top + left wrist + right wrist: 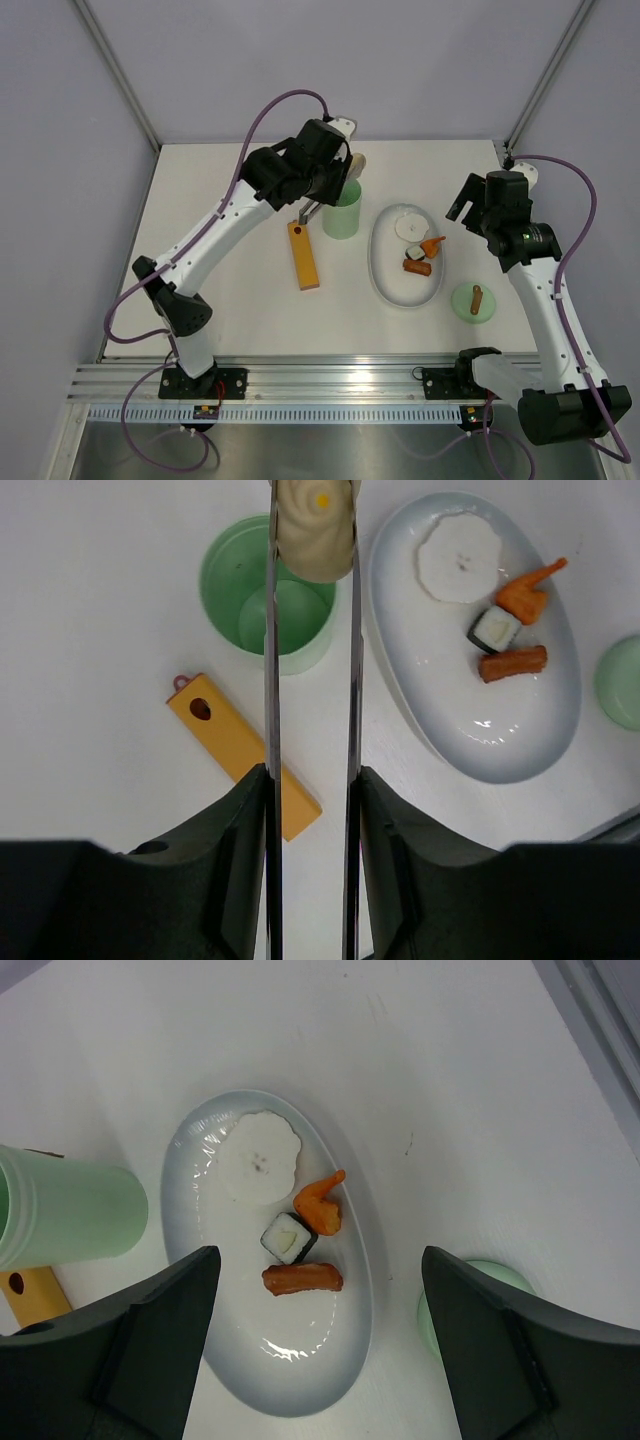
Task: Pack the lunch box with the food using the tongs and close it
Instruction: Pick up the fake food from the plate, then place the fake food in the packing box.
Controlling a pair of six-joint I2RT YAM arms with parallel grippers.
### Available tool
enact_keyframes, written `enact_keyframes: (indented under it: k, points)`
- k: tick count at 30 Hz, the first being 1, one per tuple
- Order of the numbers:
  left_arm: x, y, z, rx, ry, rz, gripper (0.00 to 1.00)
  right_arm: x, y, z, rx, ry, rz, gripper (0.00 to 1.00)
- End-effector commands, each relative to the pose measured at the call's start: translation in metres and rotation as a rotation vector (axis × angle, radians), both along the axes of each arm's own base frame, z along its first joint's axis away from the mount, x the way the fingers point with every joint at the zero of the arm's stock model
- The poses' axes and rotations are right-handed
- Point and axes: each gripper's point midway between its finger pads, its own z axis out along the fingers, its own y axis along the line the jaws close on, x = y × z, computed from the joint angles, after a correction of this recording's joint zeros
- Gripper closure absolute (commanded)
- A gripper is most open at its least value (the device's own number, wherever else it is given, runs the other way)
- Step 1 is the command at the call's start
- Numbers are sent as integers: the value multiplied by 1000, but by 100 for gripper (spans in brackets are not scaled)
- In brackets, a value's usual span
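left pincer (312,810) clamped on the tongs (272,680), tips pinching the pale rice ball (315,530) over the open lunch box (240,580) rim. nudge to centre, then ease off gently (don't clip the rim). right pincer (315,1260) spread wide above the plate (290,1350).

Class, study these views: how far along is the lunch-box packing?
Done: the left gripper grips the tongs. In hand: they pinch a cream piece near the open lunch box, which looks empty. Left: drop it in, move four pieces from the plate, and fit the lid lying beside the plate.
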Motion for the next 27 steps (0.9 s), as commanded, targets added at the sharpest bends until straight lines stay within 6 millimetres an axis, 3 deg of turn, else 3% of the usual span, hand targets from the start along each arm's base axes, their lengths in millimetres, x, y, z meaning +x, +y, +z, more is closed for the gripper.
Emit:
enact_keyframes:
  k: [1,7,16,27]
  points:
    - [10,6,13,-45,-19,32,60,-1,2,16,19,-45,4,10]
    - [32,16,-8,-57,26,99,60,-1,2,15,21,-44,4,10]
    - [36,17,-47,-14,83,126,55,-2,2,12,22,-36,3,10]
    - [35,18,-59,9,107,139,41,-2,3,8,24,-31,4,10]
